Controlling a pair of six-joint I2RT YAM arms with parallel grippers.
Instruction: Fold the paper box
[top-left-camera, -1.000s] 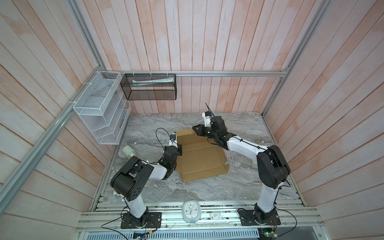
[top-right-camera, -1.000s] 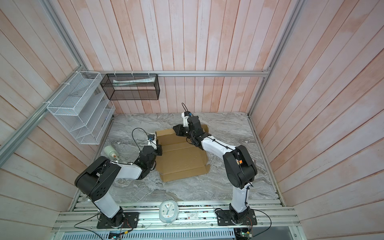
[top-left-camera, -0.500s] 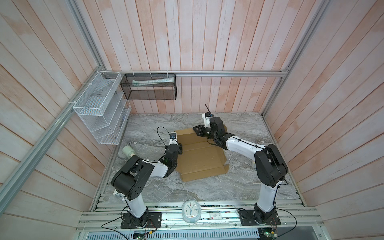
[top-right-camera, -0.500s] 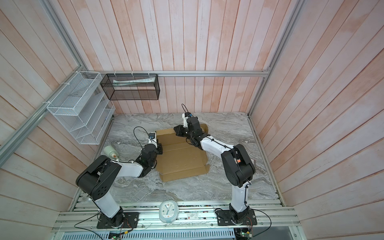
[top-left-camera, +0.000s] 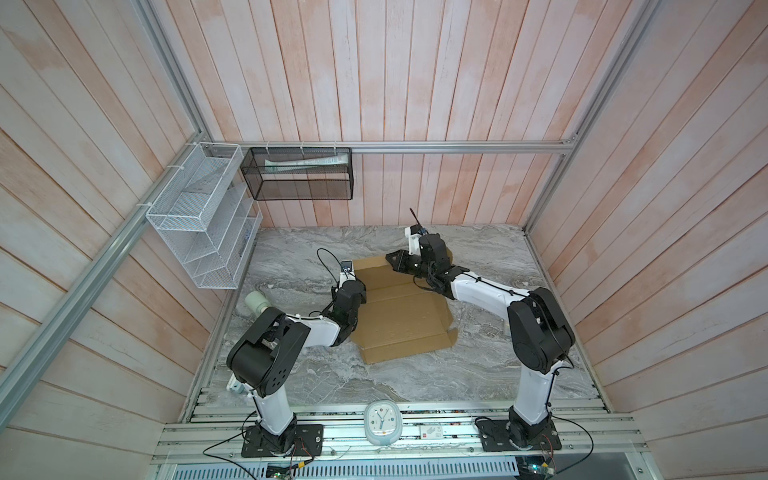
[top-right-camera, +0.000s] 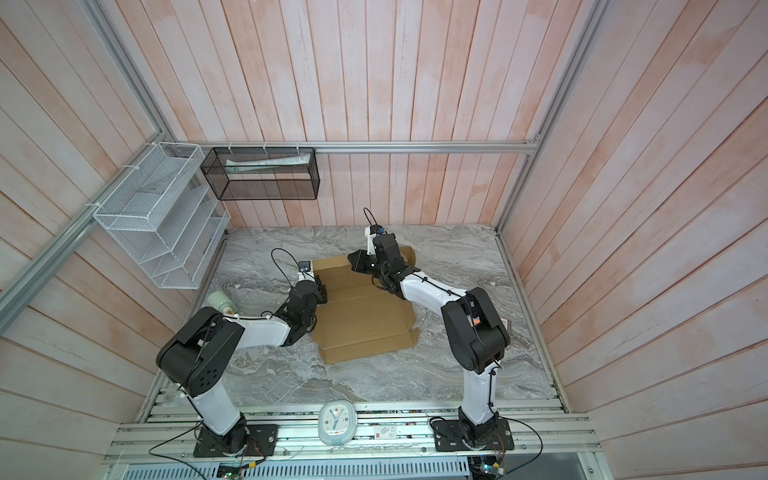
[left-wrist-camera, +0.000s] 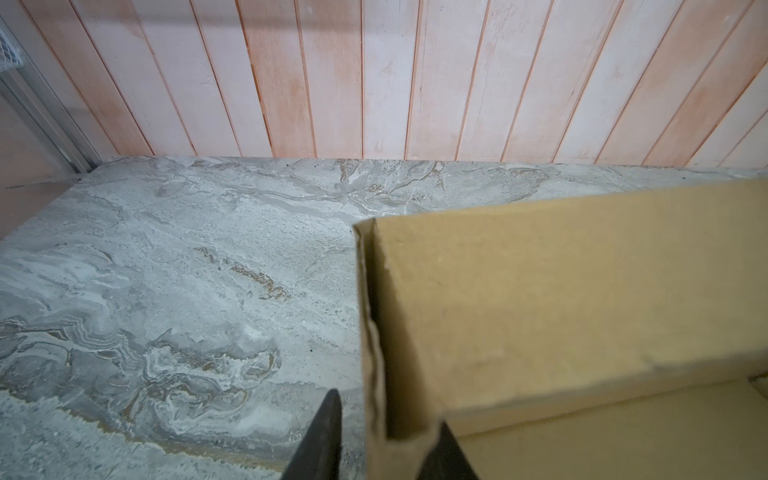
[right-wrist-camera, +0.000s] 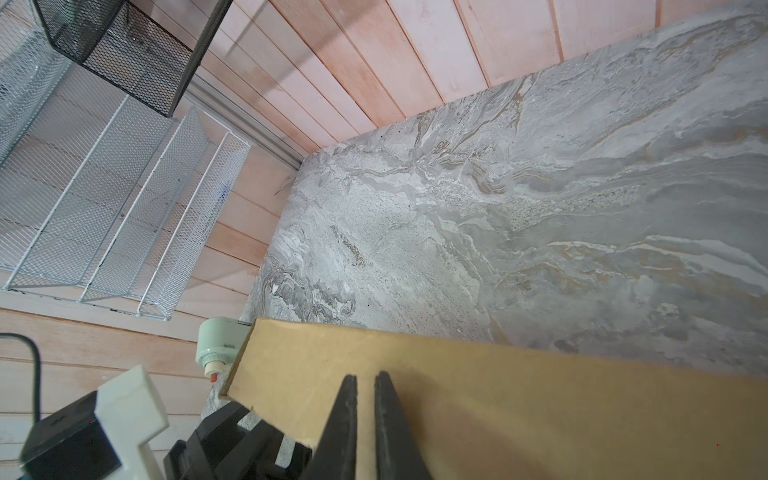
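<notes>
- Left wrist view: the left gripper (left-wrist-camera: 386, 409) is seen part open, one finger outside and one inside the raised corner of the paper box (left-wrist-camera: 540, 291); a gap shows at the outer finger, so nothing is clamped
- Right wrist view: the right gripper (right-wrist-camera: 366, 375) is seen with jaws nearly together, only a thin slit between them; the tips are set over a raised cardboard panel, and no clamped edge can be made out
- Both top views: the paper box (top-left-camera: 399, 316) is laid mid-table on the marble top (top-left-camera: 374, 382), between the arms, long axis near-to-far, slightly skewed; the near part is flat
- Box's left edge is covered by the left gripper, far edge by the right gripper
- Judged: the next fold turns on the far-left corner; the left arm is nearer, with the wall between its fingers
</notes>
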